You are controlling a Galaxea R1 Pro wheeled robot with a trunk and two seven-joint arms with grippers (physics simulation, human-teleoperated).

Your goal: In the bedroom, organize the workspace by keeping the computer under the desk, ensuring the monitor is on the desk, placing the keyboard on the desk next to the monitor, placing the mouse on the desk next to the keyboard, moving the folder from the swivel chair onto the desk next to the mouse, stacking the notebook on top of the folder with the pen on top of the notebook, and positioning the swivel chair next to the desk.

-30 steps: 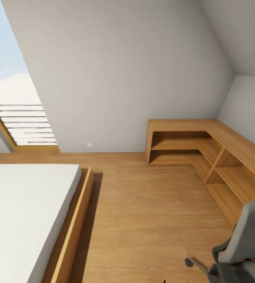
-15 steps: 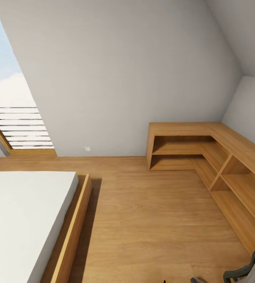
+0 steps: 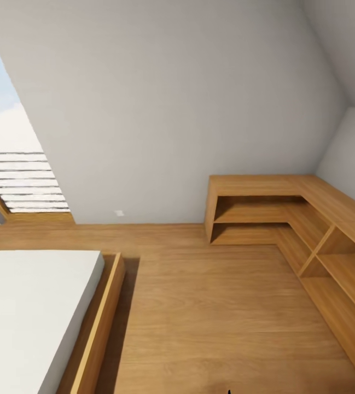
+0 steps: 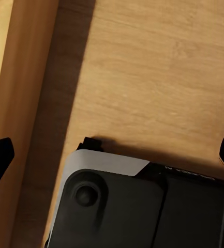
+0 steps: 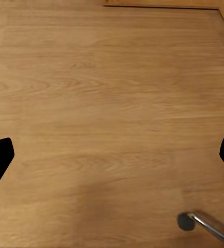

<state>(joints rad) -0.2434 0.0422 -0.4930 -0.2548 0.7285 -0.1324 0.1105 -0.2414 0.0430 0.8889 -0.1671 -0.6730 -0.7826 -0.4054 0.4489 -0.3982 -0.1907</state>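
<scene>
The robot is on the move through the bedroom, and the head camera looks across warm oak plank floor (image 3: pixel 210 306) toward a low L-shaped wooden shelf unit (image 3: pixel 286 219) tucked under the sloping white wall. Well left of that shelf unit sits a white-mattressed bed on a wooden frame (image 3: pixel 40 306), and above the bed's far end a slatted window (image 3: pixel 24 180) lets in bright sky. The left claw (image 4: pixel 112 155) hangs open, its 2 dark tips wide apart over the floor beside the bed frame, above the robot's own grey-and-black base (image 4: pixel 117 206). The right claw (image 5: pixel 112 155) is spread just as wide and carries nothing; below it, a chrome leg with a caster (image 5: pixel 202 225), apparently from the grey swivel chair, rests on the planks. By my reading this is a travel step: the next move calls for turning until the black-topped surface comes into sight.
</scene>
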